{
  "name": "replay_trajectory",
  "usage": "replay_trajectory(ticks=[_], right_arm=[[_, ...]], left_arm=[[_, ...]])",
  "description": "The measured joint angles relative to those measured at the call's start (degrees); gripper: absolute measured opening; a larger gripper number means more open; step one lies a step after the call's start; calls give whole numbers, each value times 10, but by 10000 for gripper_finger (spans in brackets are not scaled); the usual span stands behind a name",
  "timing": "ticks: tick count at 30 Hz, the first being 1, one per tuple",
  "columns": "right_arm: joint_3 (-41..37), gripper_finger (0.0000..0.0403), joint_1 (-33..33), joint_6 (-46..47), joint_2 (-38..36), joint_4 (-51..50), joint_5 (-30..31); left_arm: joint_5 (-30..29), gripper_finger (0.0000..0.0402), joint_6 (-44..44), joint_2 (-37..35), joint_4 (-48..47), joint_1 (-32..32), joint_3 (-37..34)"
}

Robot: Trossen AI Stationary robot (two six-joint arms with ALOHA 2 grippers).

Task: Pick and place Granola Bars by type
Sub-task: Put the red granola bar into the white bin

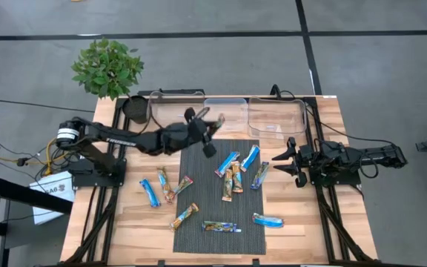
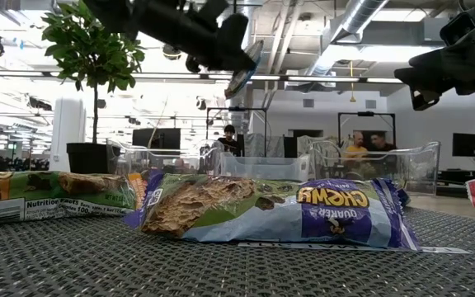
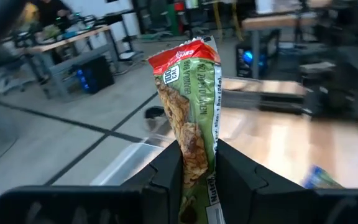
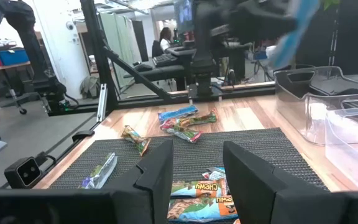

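A green-wrapped granola bar [image 3: 194, 118] was gripped between the left gripper's [image 1: 207, 133] fingers above the mat's [image 1: 199, 159] far edge, clear bins [image 1: 276, 115] seen just beyond it, remaining bars [image 1: 232, 178] scattered below, the right gripper [image 1: 288, 159] held parted and empty beside the mat.

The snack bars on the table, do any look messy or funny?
Nothing looks broken or spilled. The granola bars just lie scattered at all angles on the mat and table, unsorted. The left tool holds one bar.
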Motion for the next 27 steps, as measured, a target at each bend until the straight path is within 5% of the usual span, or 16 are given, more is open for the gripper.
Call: replay_trajectory(ticks=[12, 27], right_arm=[[0, 134, 0, 0, 0, 0, 0], [0, 133, 0, 0, 0, 0, 0]], left_arm=[[33, 75, -42, 0, 3, 129, 0], [28, 75, -43, 0, 31, 149, 0]])
